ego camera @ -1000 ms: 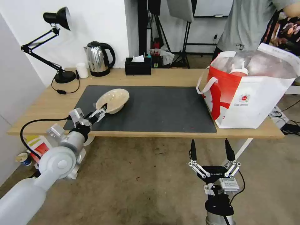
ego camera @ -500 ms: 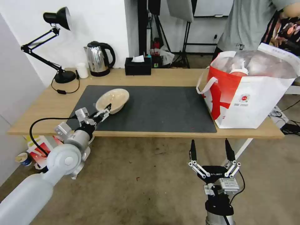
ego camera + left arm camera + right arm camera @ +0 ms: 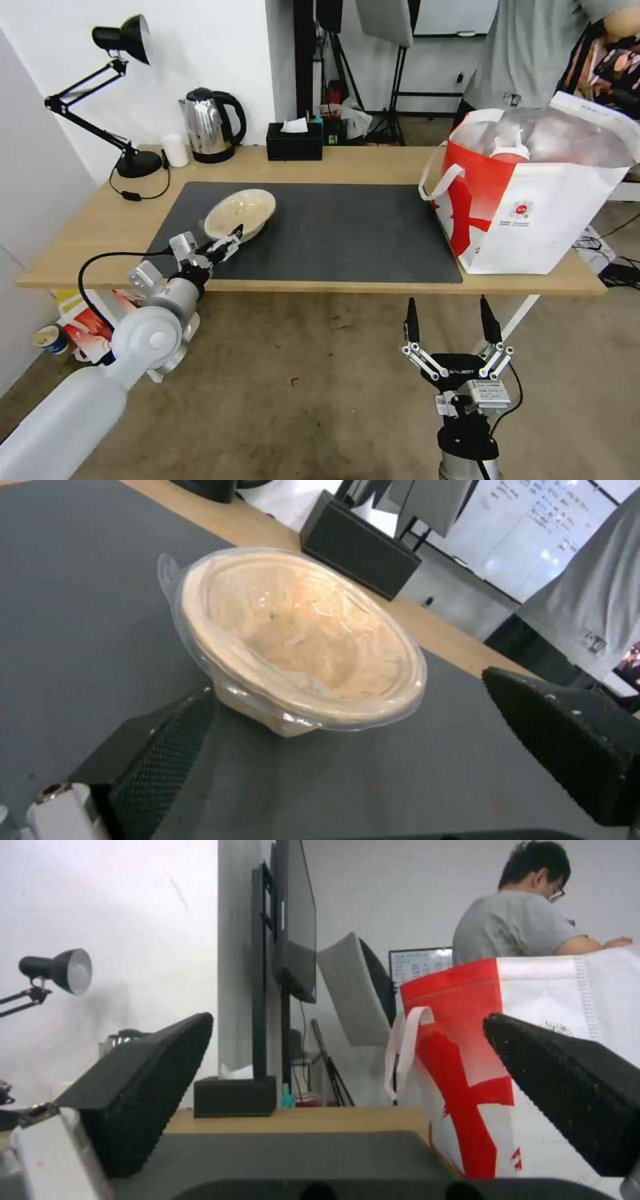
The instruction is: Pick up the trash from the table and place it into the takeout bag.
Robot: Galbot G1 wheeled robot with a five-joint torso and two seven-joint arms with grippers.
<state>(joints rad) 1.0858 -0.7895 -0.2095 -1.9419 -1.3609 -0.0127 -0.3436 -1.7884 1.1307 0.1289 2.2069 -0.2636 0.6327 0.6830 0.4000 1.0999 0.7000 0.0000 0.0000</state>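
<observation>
The left hand [image 3: 229, 243] has advanced along the mat [image 3: 347, 227] over the past second and now reaches the near edge of the beige bowl [image 3: 240, 212], its fingers spread wide and holding nothing; in the wrist view the bowl [image 3: 300, 640] sits tilted between them. The bowl appears to be the last leftover on the tabletop [image 3: 347, 159], so a grasp looks close. A red cup [image 3: 509, 155] is already in the bag [image 3: 533, 207] at the right end. The right hand [image 3: 451, 325] waits open in front of the tabletop edge.
</observation>
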